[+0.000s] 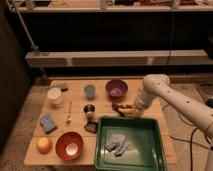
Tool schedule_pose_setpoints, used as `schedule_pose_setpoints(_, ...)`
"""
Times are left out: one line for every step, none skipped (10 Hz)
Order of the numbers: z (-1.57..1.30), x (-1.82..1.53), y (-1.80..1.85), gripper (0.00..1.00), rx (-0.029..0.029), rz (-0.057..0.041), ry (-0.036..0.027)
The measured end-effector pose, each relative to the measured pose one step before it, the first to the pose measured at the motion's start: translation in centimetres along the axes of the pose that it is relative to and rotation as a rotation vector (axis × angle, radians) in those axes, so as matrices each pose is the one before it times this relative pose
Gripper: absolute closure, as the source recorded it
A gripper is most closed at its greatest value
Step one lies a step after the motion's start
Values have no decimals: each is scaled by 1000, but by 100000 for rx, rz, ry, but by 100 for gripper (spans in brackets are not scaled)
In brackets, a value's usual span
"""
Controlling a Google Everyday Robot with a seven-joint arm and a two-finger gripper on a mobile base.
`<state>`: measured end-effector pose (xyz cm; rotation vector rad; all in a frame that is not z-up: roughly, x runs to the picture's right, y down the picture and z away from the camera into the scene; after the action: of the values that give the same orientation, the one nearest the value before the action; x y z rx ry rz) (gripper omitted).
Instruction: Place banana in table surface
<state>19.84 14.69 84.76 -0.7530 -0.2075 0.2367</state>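
Observation:
My gripper [124, 109] hangs from the white arm that comes in from the right. It sits low over the table surface [75, 102], just behind the far edge of the green tray and in front of the purple bowl [116, 89]. It is opening at the pale-yellow banana [132, 113], which lies roughly level at the tray's back rim. I cannot tell whether the banana touches the wood. The arm hides the table to the right of the bowl.
The green tray [150, 150] at front right holds grey-blue pieces [117, 145]. On the table stand a blue-grey cup [89, 91], a white cup [55, 95], a small dark can [90, 109], a spoon [69, 113], a blue sponge [48, 123], an orange bowl [69, 145] and a round orange fruit [44, 145].

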Motion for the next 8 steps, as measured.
schedule_pose_setpoints(-452,1604,-216,20,2499,5626,125)
schedule_pose_setpoints(-234,274,-10,20,782,1409,-307)
schedule_pose_setpoints(-808,286,-305,20,3693,2125,-3524)
schedule_pose_setpoints(-68,58,140,20,-455,28,183)
schedule_pose_setpoints(147,-289,-41,20,-86,-422,-120)
schedule_pose_setpoints(-69,68,-5,20,99,125,-14)
schedule_pose_setpoints(-63,129,5,20,116,225,-30)
schedule_pose_setpoints(58,-2,27,20,-102,-35,28)
